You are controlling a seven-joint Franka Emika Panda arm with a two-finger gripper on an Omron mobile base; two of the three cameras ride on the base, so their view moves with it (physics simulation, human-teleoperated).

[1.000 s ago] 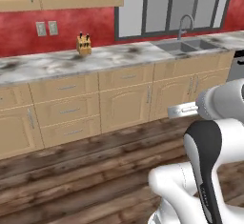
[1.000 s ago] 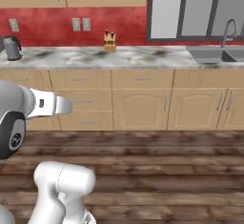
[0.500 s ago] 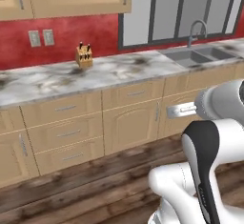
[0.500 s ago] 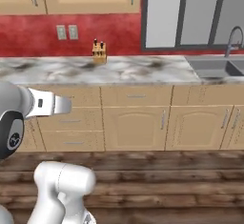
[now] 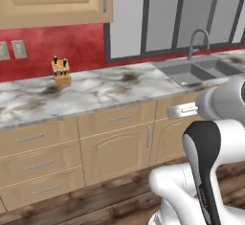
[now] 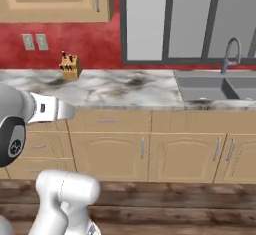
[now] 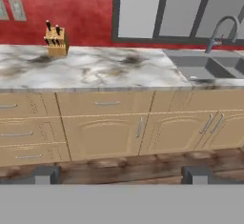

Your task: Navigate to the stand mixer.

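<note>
The stand mixer is out of view. My gripper (image 7: 121, 175) is open, its two dark fingertips (image 7: 45, 174) set far apart with nothing between them, pointing at the cabinet fronts under a marble counter (image 7: 95, 73). The white arm (image 5: 210, 138) rises at the lower right of the left base view, and the arm (image 6: 20, 119) stands at the left of the right base view.
A wooden knife block (image 5: 61, 71) stands by the red wall, also seen as the knife block (image 6: 69, 66) and knife block (image 7: 56, 42). A steel sink (image 6: 215, 86) with a curved tap (image 6: 231, 54) lies to the right. Dark wooden floor (image 6: 165, 199) runs before the cabinets.
The base has driven right and closer to the counter, so the whole scene has slid left and grown. The kettle has left the right base view, and the sink has come further in.
</note>
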